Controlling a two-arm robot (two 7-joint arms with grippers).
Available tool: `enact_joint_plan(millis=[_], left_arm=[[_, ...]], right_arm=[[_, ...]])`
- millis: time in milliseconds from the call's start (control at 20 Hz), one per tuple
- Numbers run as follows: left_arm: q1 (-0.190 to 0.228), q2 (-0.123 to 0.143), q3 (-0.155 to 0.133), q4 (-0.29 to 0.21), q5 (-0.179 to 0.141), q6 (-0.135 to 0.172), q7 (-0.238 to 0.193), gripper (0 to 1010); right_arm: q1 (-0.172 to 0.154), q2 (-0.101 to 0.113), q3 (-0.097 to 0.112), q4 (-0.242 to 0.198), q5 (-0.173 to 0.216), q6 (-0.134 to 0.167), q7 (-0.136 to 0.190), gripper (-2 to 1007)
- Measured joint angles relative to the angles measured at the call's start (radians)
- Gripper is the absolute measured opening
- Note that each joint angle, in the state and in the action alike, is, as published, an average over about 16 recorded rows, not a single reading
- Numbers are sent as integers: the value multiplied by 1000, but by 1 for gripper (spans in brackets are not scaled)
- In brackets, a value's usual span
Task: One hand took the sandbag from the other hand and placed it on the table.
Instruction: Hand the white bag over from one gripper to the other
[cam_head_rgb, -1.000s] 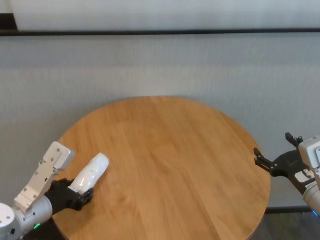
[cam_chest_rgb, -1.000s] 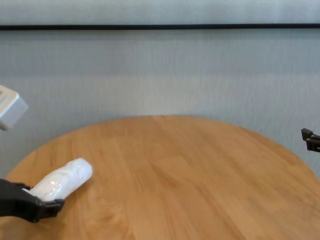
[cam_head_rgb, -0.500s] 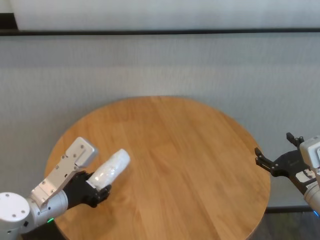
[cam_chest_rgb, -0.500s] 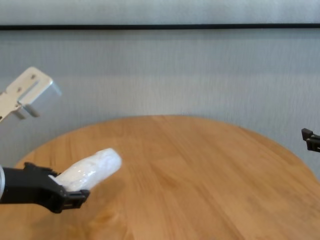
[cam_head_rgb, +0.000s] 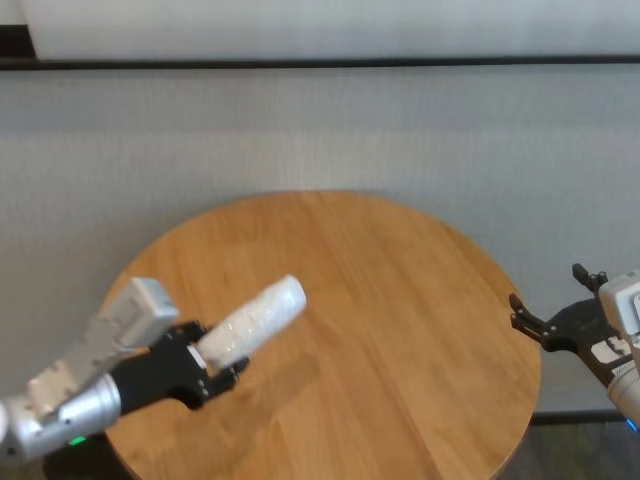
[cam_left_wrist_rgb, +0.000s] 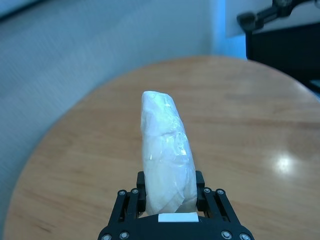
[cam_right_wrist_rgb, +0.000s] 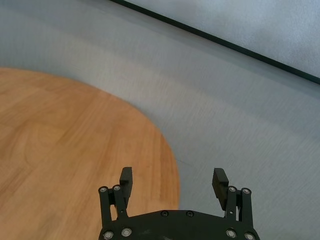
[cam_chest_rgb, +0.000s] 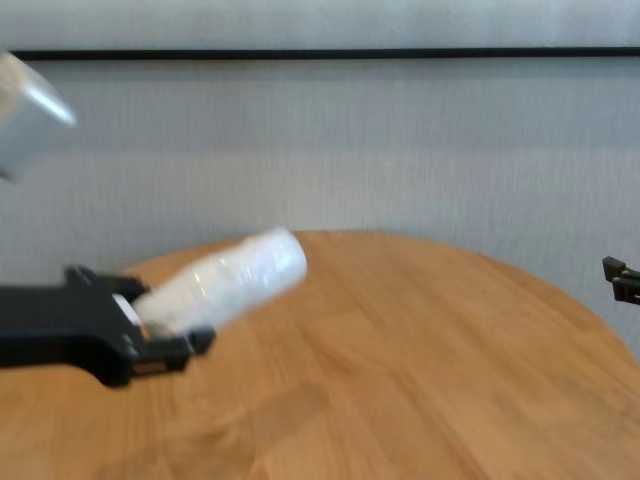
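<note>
My left gripper (cam_head_rgb: 220, 358), flat and matte black with a white sticker, is shut on the near end of the sandbag (cam_head_rgb: 255, 318). The soft white bag in clear plastic sticks out past the fingers, tilted up and pointing toward the table's middle. It is held in the air above the left part of the round wooden table (cam_head_rgb: 390, 300). The bag also shows in the left wrist view (cam_left_wrist_rgb: 165, 150) and the chest view (cam_chest_rgb: 230, 278). My right gripper (cam_head_rgb: 550, 298) is open and empty, just off the table's right edge; the right wrist view (cam_right_wrist_rgb: 172, 180) shows its jaws wide apart.
A pale grey wall stands behind the table, and the floor is dark. A dark band runs along the wall at the back (cam_head_rgb: 320, 63). Bare planks (cam_chest_rgb: 420, 350) lie between the two grippers.
My left arm has lifted the sandbag off the table's left edge and swung it up and toward the middle. The right gripper has not moved.
</note>
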Motion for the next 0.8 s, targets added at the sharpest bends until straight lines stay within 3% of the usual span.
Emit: enact_joint_plan(millis=[150,400,600,800], left_arm=[[28,28,-21,-37,-35,-63,-16,569],[72,69,-54,-98,-85,-136,-35,569],[91,99,-64,-140,-112,-171,-58,569],[91,130,-56,-175,-130,-180,-92,569]], right_arm=[[0,0,0,0,0,0,0,1007],[0,0,0,0,0,0,0,1007],[0,0,0,0,0,0,0,1007],[0,0,0,0,0,0,0,1007]])
